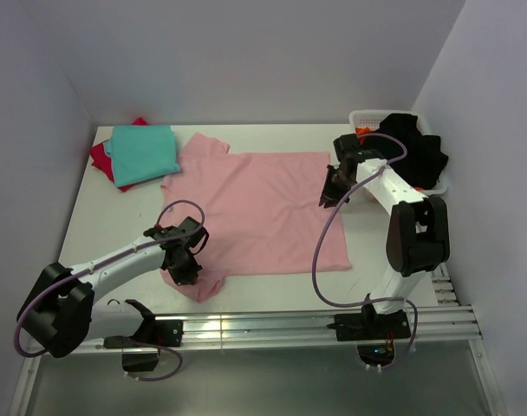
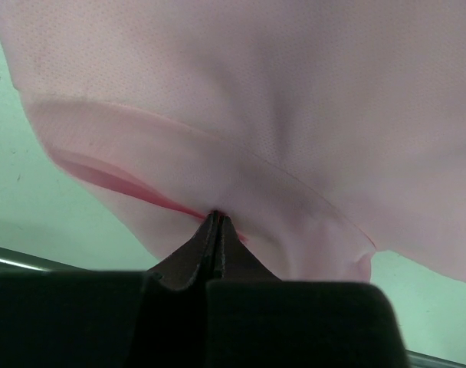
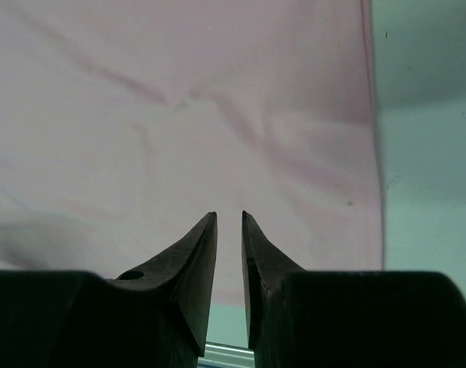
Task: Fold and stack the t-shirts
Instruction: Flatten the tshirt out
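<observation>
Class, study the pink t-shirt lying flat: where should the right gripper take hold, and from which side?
Grip the pink t-shirt at its straight hem, the edge nearest the right gripper. Come in low from the right: the cloth lies flat, so a finger probably has to slide under that free edge.

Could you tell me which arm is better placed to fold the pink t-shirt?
Left: the left gripper is shut on the pink t-shirt at its near sleeve; the right gripper is open over its hem, gripping nothing.
</observation>
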Available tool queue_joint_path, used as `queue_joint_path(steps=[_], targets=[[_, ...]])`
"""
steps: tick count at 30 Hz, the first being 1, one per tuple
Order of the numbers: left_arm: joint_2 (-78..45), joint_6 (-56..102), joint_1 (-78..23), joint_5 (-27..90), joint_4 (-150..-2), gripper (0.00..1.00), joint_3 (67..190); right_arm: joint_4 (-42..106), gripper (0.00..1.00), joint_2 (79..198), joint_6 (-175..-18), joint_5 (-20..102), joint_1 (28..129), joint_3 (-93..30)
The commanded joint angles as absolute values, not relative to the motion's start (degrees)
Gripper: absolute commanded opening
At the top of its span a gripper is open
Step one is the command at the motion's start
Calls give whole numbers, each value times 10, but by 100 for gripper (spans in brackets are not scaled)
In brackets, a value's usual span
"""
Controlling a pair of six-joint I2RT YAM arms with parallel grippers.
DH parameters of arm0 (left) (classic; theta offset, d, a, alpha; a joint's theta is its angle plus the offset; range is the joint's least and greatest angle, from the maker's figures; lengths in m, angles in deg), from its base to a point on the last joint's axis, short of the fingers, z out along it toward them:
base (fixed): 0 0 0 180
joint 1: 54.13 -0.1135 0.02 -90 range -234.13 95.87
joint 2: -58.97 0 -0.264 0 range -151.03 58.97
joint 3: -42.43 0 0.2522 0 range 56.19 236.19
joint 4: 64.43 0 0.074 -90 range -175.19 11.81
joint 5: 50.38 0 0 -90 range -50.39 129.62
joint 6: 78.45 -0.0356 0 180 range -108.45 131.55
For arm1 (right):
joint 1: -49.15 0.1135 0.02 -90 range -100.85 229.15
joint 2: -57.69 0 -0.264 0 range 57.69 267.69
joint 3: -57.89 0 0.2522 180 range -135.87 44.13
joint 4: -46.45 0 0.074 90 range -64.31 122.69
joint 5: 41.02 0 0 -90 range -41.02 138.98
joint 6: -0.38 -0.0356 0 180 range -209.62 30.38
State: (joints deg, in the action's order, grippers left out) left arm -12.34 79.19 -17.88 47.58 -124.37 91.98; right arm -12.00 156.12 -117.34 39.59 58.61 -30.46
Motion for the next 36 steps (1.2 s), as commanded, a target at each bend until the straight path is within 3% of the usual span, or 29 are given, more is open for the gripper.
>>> queue_joint_path(steps=[1, 10, 14, 15, 16, 19, 20, 22, 25, 26, 31, 36], targets=[[-120, 815, -174, 479, -1264, 0, 920, -106, 27, 1530, -1160, 395, 580, -280], [-75, 929, -124, 419, -1396, 0, 896, -106, 26, 1512, -1159, 382, 573, -265], [-47, 978, -84, 506, -1504, 3, 978, -111, 26, 1496, -1156, 374, 572, -264], [-39, 1020, -76, 534, -1537, 9, 1038, -113, 26, 1493, -1155, 372, 572, -262], [-31, 1042, -55, 556, -1568, 28, 1068, -114, 27, 1481, -1155, 368, 572, -257], [8, 1066, -47, 590, -1567, 54, 1110, -121, 28, 1462, -1155, 364, 572, -246], [13, 1067, -47, 589, -1542, 67, 1095, -122, 30, 1447, -1155, 361, 572, -235], [-7, 1038, -47, 554, -1471, 73, 1047, -128, 34, 1421, -1156, 355, 573, -214], [-82, 971, -47, 487, -1397, 70, 1007, -136, 63, 1376, -1167, 344, 574, -179], [-105, 960, -47, 479, -1393, 69, 1007, -136, 68, 1364, -1169, 337, 574, -170], [-224, 943, -23, 505, -1419, 60, 1036, -151, 71, 1295, -1174, 323, 583, -131], [-251, 940, -10, 476, -1354, 58, 997, -168, 71, 1263, -1165, 325, 583, -115]])
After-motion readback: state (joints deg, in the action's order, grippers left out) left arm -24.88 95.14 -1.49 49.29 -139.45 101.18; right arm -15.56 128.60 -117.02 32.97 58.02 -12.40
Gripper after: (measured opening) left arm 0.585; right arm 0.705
